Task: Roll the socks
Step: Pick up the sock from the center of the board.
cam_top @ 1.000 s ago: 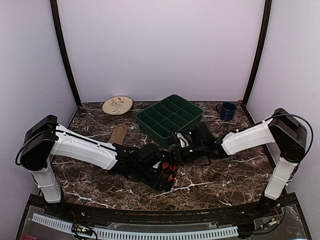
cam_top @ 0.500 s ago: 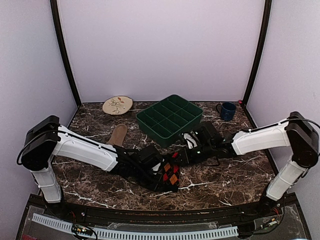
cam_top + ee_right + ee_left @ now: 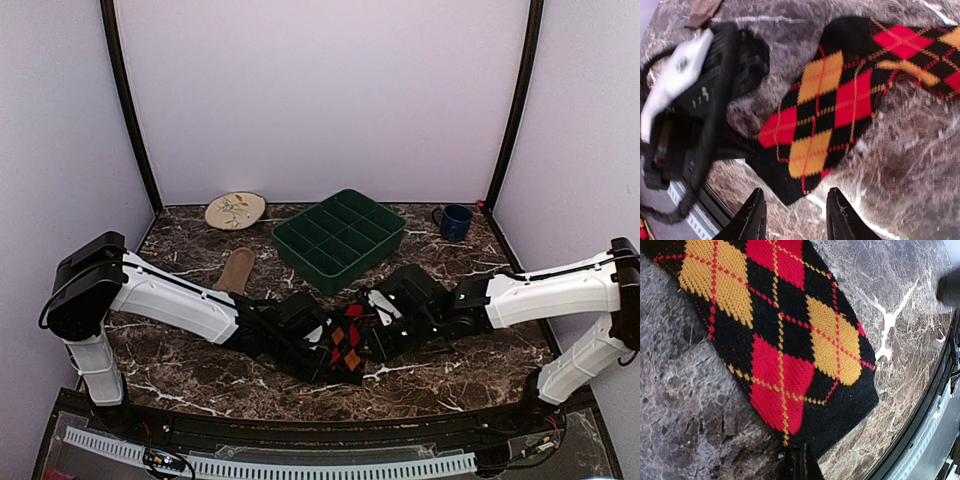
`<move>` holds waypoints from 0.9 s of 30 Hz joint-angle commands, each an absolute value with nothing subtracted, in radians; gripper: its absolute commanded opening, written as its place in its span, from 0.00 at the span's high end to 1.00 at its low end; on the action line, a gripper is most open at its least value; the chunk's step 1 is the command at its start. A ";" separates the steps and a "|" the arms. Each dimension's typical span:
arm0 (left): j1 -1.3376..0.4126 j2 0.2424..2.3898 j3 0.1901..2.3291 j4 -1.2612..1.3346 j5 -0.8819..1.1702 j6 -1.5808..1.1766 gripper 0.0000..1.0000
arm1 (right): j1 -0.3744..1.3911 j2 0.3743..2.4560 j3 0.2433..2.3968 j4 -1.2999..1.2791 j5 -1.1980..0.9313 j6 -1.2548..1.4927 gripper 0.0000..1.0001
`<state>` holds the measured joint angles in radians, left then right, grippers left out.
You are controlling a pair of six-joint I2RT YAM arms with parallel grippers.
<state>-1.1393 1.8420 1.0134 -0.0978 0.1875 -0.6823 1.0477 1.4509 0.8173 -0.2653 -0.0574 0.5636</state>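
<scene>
The black argyle sock (image 3: 346, 342) with red and yellow diamonds lies flat on the marble table between my two grippers; its diamonds (image 3: 785, 335) fill the left wrist view. My left gripper (image 3: 801, 449) is shut, pinching the black hem of this sock at its near edge. My right gripper (image 3: 796, 195) stands open just short of the sock's black corner (image 3: 785, 185), holding nothing. From the top view the left gripper (image 3: 318, 352) is on the sock's left side and the right gripper (image 3: 374, 338) on its right. The tan sock (image 3: 237, 268) lies flat farther back on the left.
A green divided tray (image 3: 340, 236) stands behind the grippers. At the back are a blue mug (image 3: 456, 221) on the right and a beige leaf plate (image 3: 236, 210) on the left. The table's near edge (image 3: 920, 430) runs close to the sock.
My left gripper has shut on the argyle sock's hem. My right gripper has opened and let the sock go, while its arm swung nearer. The sock now lies flatter.
</scene>
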 commanded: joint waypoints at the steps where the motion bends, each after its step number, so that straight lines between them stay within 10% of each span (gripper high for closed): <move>1: -1.100 1.800 0.977 -0.081 0.193 -0.686 1.00 | 1.104 1.388 0.773 -0.311 0.057 0.590 0.59; 27: -1.016 1.663 1.036 -0.208 0.403 -0.663 1.00 | 1.489 1.639 0.969 -0.345 0.535 0.338 0.46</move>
<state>-1.0241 1.7161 1.0130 -0.1749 0.3717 -0.6647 1.4635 1.6016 0.9562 -0.3504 0.4297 0.3599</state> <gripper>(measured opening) 0.022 0.541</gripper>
